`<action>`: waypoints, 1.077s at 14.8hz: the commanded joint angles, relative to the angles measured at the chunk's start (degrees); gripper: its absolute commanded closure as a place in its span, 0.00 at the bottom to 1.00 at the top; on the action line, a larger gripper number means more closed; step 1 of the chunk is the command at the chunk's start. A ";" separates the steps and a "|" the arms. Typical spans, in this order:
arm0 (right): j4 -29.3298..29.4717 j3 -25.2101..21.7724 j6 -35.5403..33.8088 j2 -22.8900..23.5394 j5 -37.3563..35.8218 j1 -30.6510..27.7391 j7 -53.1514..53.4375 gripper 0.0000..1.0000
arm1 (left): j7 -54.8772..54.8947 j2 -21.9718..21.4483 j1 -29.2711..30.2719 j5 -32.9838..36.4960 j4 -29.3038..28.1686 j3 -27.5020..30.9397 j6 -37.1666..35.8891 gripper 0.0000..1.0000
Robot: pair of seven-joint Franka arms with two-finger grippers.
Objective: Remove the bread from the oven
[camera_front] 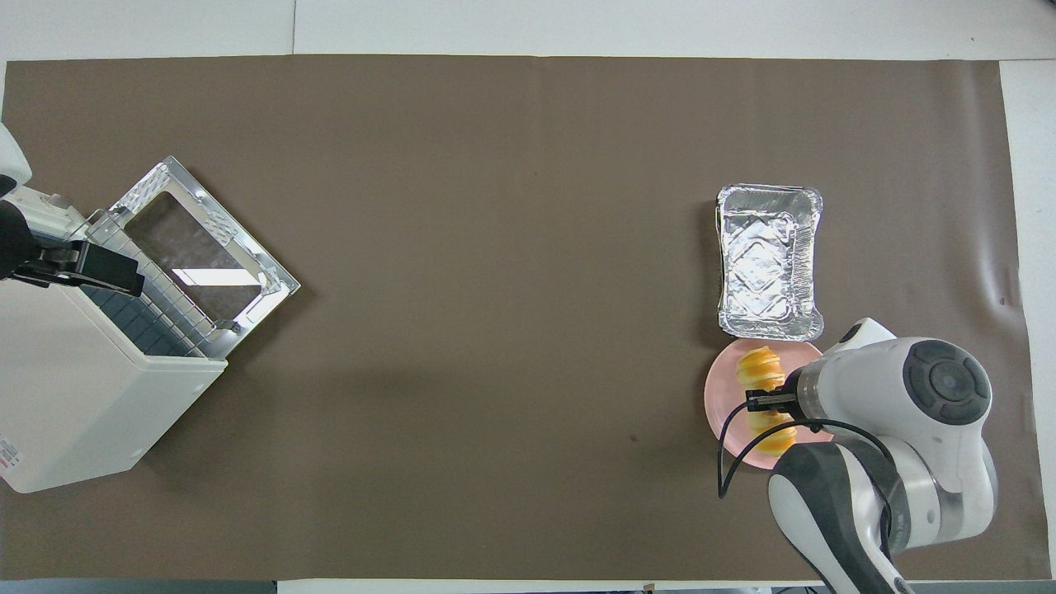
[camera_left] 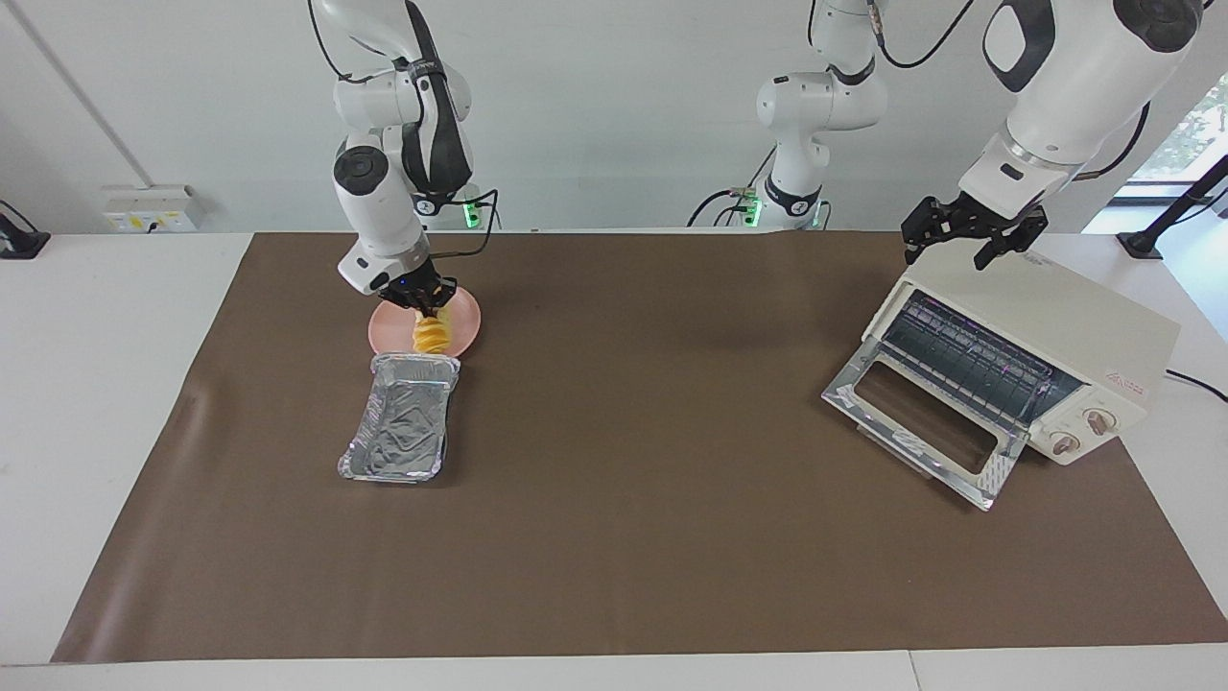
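Right gripper (camera_left: pixel 425 305) at upper left of the facing view, clamped on the ridged yellow-orange bread loaf (camera_left: pixel 431 334) over the round pink plate (camera_left: pixel 467 326). Best lowered flat, released only once seated. Crinkled silver foil tray (camera_left: pixel 403 422) touching the plate's rim; open brown mat elsewhere. Left gripper (camera_left: pixel 971 233) waiting, spread, over the cream-white toaster oven (camera_left: pixel 1074 331).

Lighting: bright, even, diffuse; daylight enters at a window (camera_left: pixel 1194 130) by the left arm's end of the bench (camera_left: pixel 96 384). Shadows: soft and short, beside the oven (camera_front: pixel 99 396) and foil tray (camera_front: pixel 769 261), and a faint broad one on the brown mat (camera_left: pixel 614 537). Glare: white patch on the oven's glass door (camera_front: pixel 216 277); glints on the foil. Focus: sharp throughout, both views. Distortion: slight bowing of the mat's edges in the overhead view.
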 commanded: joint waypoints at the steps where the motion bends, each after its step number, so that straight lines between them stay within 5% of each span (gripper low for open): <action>1: 0.18 0.02 1.13 0.59 0.15 -0.27 -0.32 0.65 | -0.02 -0.80 0.62 -0.85 -0.24 -0.28 0.13 0.00; 2: 1.75 0.02 0.87 1.46 0.15 -0.27 -0.32 0.16 | -0.02 -0.72 0.62 -0.85 -0.24 -0.28 0.13 0.00; 3: 4.37 0.02 -0.44 2.43 0.15 -0.36 -0.50 0.00 | -0.02 -0.80 0.62 -0.85 -0.24 -0.28 0.13 0.00; 9: 29.14 -0.16 -23.70 7.63 -0.29 -2.90 -0.59 0.00 | -0.02 -0.80 0.62 -0.85 -0.24 -0.28 0.13 0.00; 16: 47.44 -0.77 -41.65 5.69 -0.73 -6.51 -0.59 0.00 | -0.02 -0.80 0.62 -0.85 -0.24 -0.28 0.13 0.00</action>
